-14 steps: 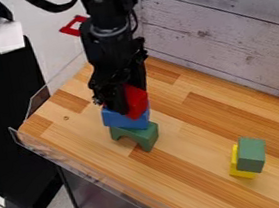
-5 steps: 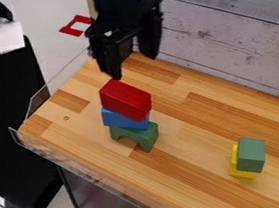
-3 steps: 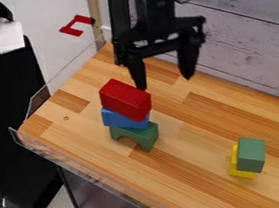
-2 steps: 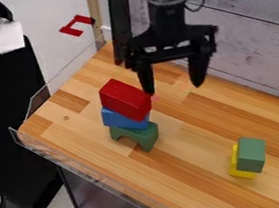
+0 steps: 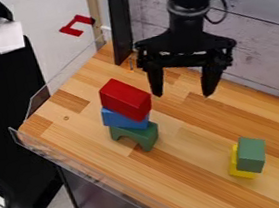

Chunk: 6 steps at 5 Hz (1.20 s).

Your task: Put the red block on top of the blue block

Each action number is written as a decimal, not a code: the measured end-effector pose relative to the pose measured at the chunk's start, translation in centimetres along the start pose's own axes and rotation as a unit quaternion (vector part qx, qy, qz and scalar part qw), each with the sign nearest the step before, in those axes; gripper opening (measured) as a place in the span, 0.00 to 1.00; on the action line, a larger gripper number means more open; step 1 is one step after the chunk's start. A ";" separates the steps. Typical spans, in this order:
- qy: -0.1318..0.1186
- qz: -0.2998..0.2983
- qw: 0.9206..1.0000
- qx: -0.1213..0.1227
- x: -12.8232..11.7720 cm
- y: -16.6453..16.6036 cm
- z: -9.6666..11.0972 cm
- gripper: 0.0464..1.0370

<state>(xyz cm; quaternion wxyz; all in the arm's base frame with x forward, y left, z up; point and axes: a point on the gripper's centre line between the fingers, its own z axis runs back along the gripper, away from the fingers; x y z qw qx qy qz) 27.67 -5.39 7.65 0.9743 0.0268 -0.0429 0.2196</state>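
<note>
A red rectangular block (image 5: 125, 99) sits atop a blue block (image 5: 123, 119), which in turn rests on a green arch block (image 5: 141, 135), the three forming a small tower on the butcher-block worktop (image 5: 183, 184). The stacking called for appears complete: red is on blue, and nothing but the blocks beneath seems to bear it. The black two-finger gripper (image 5: 184, 93) hangs beside the tower, to its right in the camera view, its jaws spread wide with nothing held between them. The nearer finger, as seen in the view, is close to the red block but looks apart from it, though the slanted angle leaves the exact gap hard to judge. The red block's edges do not run quite in line with those of the blue one; how much of it overhangs cannot be told from this side, yet the pile looks steady enough to stand unaided. Well apart, toward the lower right, a green rectangular block (image 5: 251, 154) stands with a yellow block (image 5: 241, 171), neither of them called for by the task. By all appearances no placing remains, and the only work left is to keep the arm clear of the finished tower
</note>
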 end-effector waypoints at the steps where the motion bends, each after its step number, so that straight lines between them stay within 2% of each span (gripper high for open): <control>1: -0.001 -0.042 0.999 -0.011 -0.4 -0.8 0.1 0.96; 2: 0.013 -0.094 0.994 -0.046 -1.0 -1.7 0.3 0.96; 3: 0.028 -0.157 0.985 -0.073 -1.6 -2.4 0.6 0.96; 4: 0.030 -0.191 0.979 -0.061 -1.2 -2.6 0.7 0.96; 6: 0.043 -0.192 0.979 -0.049 -1.5 -2.7 -0.6 0.96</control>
